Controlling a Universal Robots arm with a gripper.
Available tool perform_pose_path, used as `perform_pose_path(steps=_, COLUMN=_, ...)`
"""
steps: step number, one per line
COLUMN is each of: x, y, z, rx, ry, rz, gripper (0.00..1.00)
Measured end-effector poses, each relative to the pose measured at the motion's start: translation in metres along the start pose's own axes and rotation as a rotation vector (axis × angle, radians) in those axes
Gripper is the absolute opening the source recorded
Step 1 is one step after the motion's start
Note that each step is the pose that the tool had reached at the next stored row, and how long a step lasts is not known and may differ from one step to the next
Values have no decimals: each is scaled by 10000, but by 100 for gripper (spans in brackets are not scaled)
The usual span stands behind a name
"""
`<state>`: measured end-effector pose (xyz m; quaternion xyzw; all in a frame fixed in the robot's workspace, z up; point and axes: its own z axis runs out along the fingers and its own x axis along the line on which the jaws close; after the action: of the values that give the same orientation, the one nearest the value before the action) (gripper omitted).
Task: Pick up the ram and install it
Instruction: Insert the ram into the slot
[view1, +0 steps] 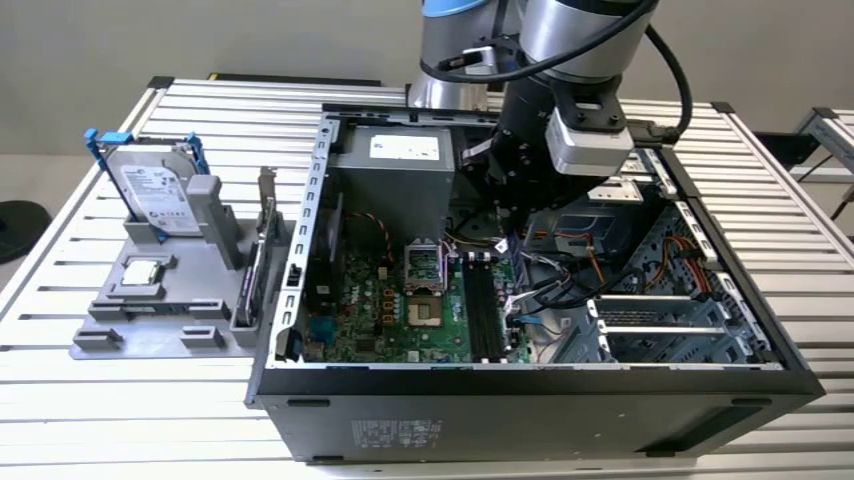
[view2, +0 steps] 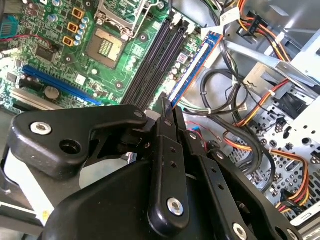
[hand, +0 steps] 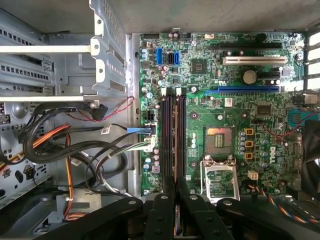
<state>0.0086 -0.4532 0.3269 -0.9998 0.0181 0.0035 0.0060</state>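
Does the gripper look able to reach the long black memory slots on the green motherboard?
Likely yes: the gripper hangs in line with the long black memory slots, nothing lies across them, and the cable bundle sits beside them.

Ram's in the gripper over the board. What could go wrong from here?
1. The ram, held in the gripper, hangs over the black slots. If it isn't lined up with one slot, pressing down could jam it on a slot wall.
2. Loose cables lie right beside the slots and could snag on the gripper.
3. I cannot tell whether the slots' white end clips are open. If shut, they may block seating.
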Motion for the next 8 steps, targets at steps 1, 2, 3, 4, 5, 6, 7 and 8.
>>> perform_pose_path(steps=1, x=0, y=0, z=5, rx=-39, ry=1, rz=1, gripper=0)
perform_pose_path(steps=2, x=0, y=0, z=10, rx=-103, ry=3, rz=1, gripper=0)
perform_pose_path(steps=3, x=0, y=0, z=18, rx=-148, ry=6, rz=1, gripper=0)
perform_pose_path(steps=4, x=0, y=0, z=29, rx=-189, ry=7, rz=1, gripper=0)
perform_pose_path(steps=5, x=0, y=1, z=40, rx=-231, ry=8, rz=2, gripper=0)
perform_pose_path(steps=6, x=0, y=0, z=51, rx=-241, ry=8, rz=1, gripper=0)
perform_pose_path(steps=7, x=0, y=1, z=61, rx=-241, ry=8, rz=2, gripper=0)
perform_pose_path(steps=8, x=0, y=1, z=77, rx=-241, ry=9, rz=2, gripper=0)
